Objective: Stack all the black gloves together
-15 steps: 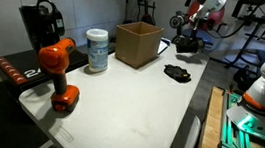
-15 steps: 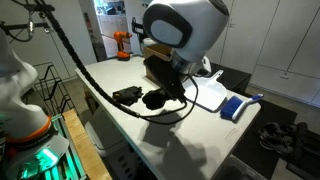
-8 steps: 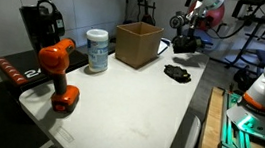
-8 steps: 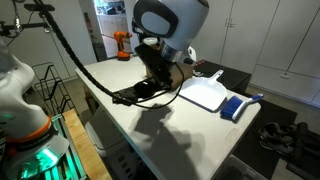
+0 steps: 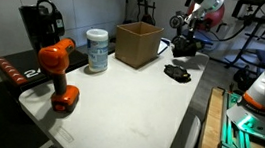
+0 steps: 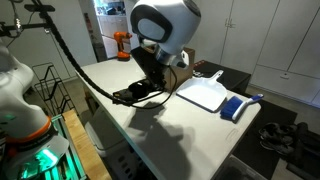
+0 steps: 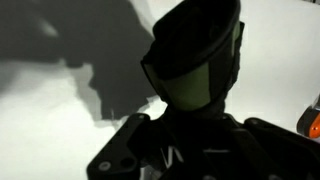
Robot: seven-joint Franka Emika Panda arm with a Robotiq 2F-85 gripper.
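- We see a white table in a workshop, with the robot arm reaching over its far end.
- In the wrist view the pincer looks closed on the held black glove. The glove stands out from between its dark jaws. We cannot make out the fingertips themselves in the gloom.
- The held black glove has a dull olive-green panel on the side facing the camera, with black edging around it.
- In an exterior view the pincer hangs above the table surface, and the held black glove shows as a dark mass beneath it, clear of the table.
- The lying black glove rests flat on the table, near the edge and below the pincer. The two gloves are apart, not touching.
- In an exterior view the lying black glove sits near the table edge, beside the arm's shadow. The pincer shows below the bulky white arm there.
- A cardboard box stands open-topped near the lying black glove, further in from the edge.
- Beside the box is a white canister with a blue label.
- An orange power drill stands upright at the near end, well apart from the gloves.
- A black coffee machine stands behind the drill.
- In an exterior view a white dustpan lies on the table, with a blue object just beside it.
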